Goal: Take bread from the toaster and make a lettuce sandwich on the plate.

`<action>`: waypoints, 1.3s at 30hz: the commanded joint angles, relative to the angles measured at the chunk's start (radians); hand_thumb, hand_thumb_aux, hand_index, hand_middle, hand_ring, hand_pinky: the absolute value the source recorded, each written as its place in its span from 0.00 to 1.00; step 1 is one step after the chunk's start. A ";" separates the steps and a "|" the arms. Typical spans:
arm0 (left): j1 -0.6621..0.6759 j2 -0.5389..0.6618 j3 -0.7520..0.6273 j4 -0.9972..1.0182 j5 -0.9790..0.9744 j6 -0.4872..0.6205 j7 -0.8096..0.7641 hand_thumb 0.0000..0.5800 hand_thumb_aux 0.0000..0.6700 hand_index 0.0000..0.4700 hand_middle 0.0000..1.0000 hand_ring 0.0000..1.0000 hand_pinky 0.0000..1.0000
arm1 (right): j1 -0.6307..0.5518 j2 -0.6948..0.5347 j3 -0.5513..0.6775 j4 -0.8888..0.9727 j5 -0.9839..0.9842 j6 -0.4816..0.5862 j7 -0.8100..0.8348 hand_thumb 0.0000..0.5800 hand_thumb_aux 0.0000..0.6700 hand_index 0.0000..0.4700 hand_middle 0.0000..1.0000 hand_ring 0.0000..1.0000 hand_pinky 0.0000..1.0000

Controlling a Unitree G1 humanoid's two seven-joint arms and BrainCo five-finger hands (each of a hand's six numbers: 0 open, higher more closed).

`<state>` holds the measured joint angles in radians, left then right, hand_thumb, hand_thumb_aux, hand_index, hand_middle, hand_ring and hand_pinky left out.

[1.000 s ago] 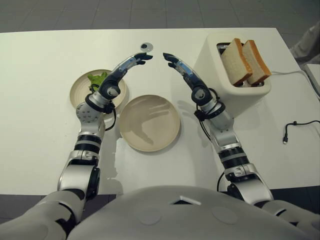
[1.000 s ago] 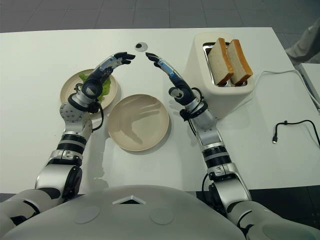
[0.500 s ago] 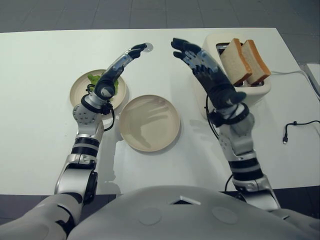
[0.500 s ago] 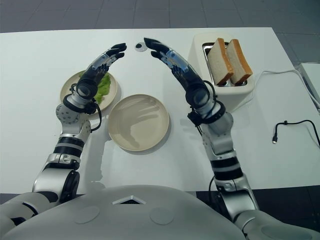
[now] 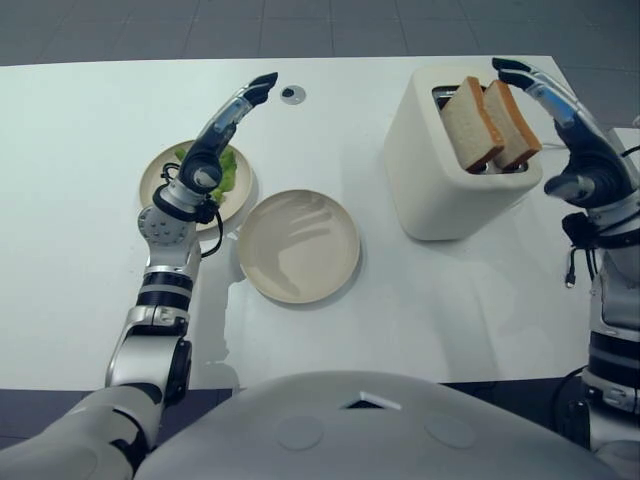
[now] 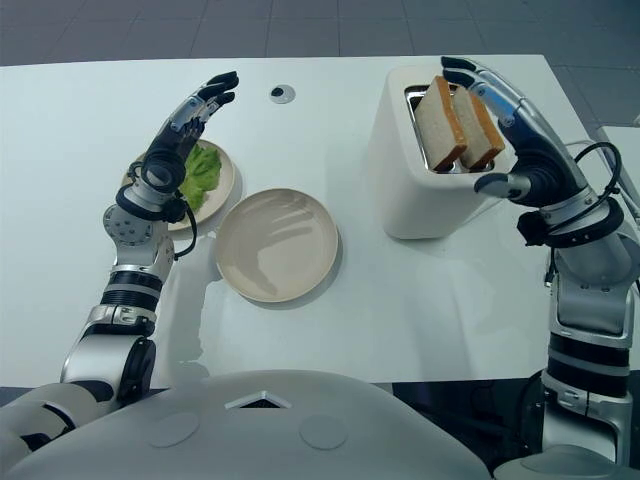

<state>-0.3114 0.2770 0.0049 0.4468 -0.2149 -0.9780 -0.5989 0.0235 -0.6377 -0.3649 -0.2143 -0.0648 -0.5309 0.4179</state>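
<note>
Hovering open-palmed, the right hand (image 6: 535, 160) is just beside the bread (image 6: 440, 125) in the toaster (image 6: 420, 200).

Seen from the robot's head: two side-by-side stereo eyes look forward and down, from close above, sharing the white rectangular table (image 5: 80, 100), cream boxy toaster (image 5: 440, 195) and round beige plate (image 5: 298, 248).

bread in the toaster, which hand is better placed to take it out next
Right. The right hand hovers open beside the bread slices standing in the toaster; the left hand is open over the lettuce, beyond the empty plate.
</note>
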 commanded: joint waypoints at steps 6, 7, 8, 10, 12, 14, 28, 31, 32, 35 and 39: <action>0.022 0.015 -0.008 0.010 0.039 -0.010 0.012 0.00 0.00 0.00 0.00 0.00 0.00 | -0.069 -0.088 0.015 0.314 -0.314 0.033 -0.208 0.00 0.00 0.00 0.00 0.00 0.00; 0.021 0.015 -0.008 0.011 0.040 -0.009 0.012 0.00 0.00 0.00 0.00 0.00 0.00 | -0.072 -0.092 0.024 0.331 -0.329 0.036 -0.222 0.00 0.00 0.00 0.00 0.00 0.00; 0.020 0.014 -0.011 0.016 0.040 -0.008 0.009 0.00 0.00 0.00 0.00 0.00 0.00 | -0.071 -0.097 0.031 0.345 -0.343 0.039 -0.235 0.00 0.00 0.00 0.00 0.00 0.00; 0.019 0.014 -0.020 0.030 0.051 -0.012 0.003 0.00 0.00 0.00 0.00 0.00 0.00 | -0.065 -0.102 0.049 0.362 -0.364 0.047 -0.247 0.00 0.00 0.00 0.00 0.00 0.00; 0.024 0.017 -0.025 0.031 0.051 -0.014 -0.001 0.00 0.00 0.00 0.00 0.00 0.00 | -0.065 -0.105 0.082 0.378 -0.386 0.055 -0.254 0.00 0.00 0.00 0.00 0.00 0.00; 0.028 0.019 -0.028 0.027 0.048 -0.015 -0.002 0.00 0.00 0.00 0.00 0.00 0.00 | -0.066 -0.100 0.117 0.392 -0.395 0.054 -0.256 0.02 0.01 0.01 0.00 0.00 0.00; 0.045 0.031 -0.027 0.005 0.040 -0.013 0.015 0.00 0.00 0.00 0.00 0.00 0.00 | -0.092 -0.119 0.109 0.349 -0.269 0.027 -0.289 1.00 1.00 1.00 0.68 0.68 0.68; 0.038 0.035 -0.021 0.022 0.063 -0.022 0.027 0.00 0.00 0.00 0.00 0.00 0.00 | -0.114 -0.114 0.082 0.338 -0.246 0.025 -0.315 1.00 1.00 1.00 0.98 0.98 0.98; 0.030 0.045 -0.008 0.038 0.099 -0.033 0.048 0.00 0.00 0.00 0.00 0.00 0.00 | -0.124 -0.110 0.067 0.335 -0.241 0.034 -0.332 1.00 1.00 1.00 1.00 1.00 1.00; -0.022 0.114 0.084 0.123 0.275 -0.060 0.189 0.00 0.00 0.00 0.00 0.00 0.00 | -0.161 -0.085 0.013 0.334 -0.194 0.082 -0.379 1.00 1.00 1.00 1.00 1.00 1.00; -0.037 0.257 0.140 0.176 0.594 -0.027 0.426 0.00 0.00 0.00 0.00 0.00 0.00 | -0.178 -0.036 -0.018 0.276 -0.083 0.094 -0.383 1.00 1.00 1.00 1.00 1.00 1.00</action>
<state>-0.3484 0.4860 0.1336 0.6042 0.2667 -1.0310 -0.2511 -0.1446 -0.6926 -0.3625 0.0881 -0.1903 -0.4453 0.0401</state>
